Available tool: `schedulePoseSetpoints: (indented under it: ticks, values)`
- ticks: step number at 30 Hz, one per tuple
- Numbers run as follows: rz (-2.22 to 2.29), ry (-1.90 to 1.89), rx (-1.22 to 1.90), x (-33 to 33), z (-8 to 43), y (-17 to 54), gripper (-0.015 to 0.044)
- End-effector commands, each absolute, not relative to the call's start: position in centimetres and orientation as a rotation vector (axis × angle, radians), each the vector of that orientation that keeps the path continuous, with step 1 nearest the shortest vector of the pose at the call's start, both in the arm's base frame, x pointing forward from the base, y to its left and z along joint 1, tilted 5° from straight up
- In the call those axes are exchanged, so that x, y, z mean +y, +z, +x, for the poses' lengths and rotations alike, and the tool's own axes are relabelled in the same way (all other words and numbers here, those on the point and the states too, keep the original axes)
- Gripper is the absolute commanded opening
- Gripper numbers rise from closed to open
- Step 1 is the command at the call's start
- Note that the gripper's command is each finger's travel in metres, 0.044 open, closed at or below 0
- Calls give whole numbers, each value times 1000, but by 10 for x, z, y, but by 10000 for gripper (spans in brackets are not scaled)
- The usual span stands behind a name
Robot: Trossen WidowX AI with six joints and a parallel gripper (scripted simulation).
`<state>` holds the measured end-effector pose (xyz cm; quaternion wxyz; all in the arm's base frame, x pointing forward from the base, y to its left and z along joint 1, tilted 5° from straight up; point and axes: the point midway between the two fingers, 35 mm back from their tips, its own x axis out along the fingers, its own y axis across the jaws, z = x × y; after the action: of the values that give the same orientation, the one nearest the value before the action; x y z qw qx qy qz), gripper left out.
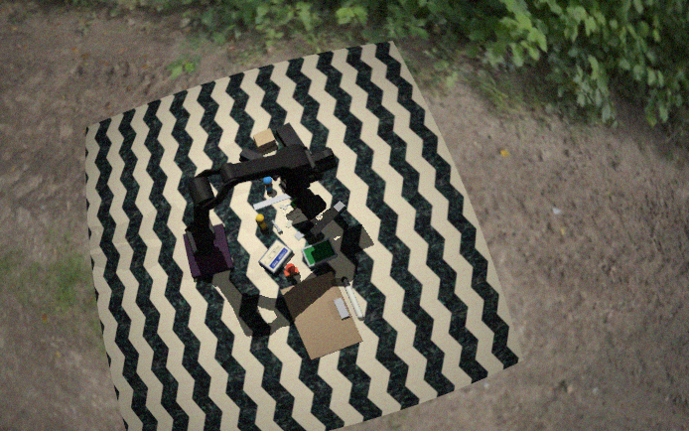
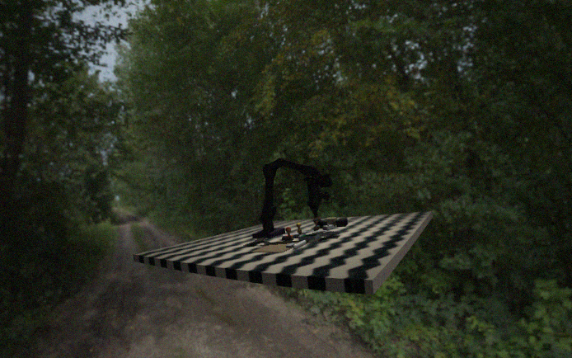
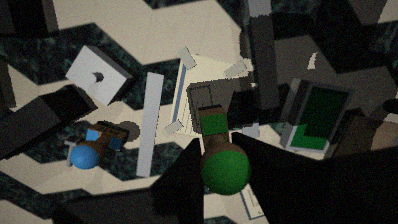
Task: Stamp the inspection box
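My gripper (image 3: 217, 141) (image 2: 316, 214) is shut on the stamp with the green knob (image 3: 226, 172), holding it upright over the card (image 3: 205, 70). The card is taped at its corners and lies partly in shadow. The inspection box shows as a thin dark outline just beyond the stamp's head in the wrist view, and the stamp hides part of it. The stamp's underside is hidden, and I cannot tell the gap to the card. The green ink pad (image 1: 320, 252) (image 3: 325, 110) lies open, to the right of the stamp in the wrist view.
A blue-knobbed stamp (image 1: 267, 181) (image 3: 85, 157), a yellow-knobbed one (image 1: 259, 217) and a red-knobbed one (image 1: 291, 269) stand around. A pale strip (image 1: 271, 202) (image 3: 151, 125) and a long bar (image 3: 262, 55) flank the card. A white box (image 1: 275, 255) lies across the card from the pad, and a brown board (image 1: 323, 326) lies beyond the pad.
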<state>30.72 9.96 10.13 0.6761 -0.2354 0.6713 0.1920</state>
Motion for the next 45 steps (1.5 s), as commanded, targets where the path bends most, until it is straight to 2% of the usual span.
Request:
schedulePoseSetpoints:
  ticks: [1,45]
  values:
    - [-546,446,1503,103,305,101,0]
    - [-546,445,1499,101,308,72,0]
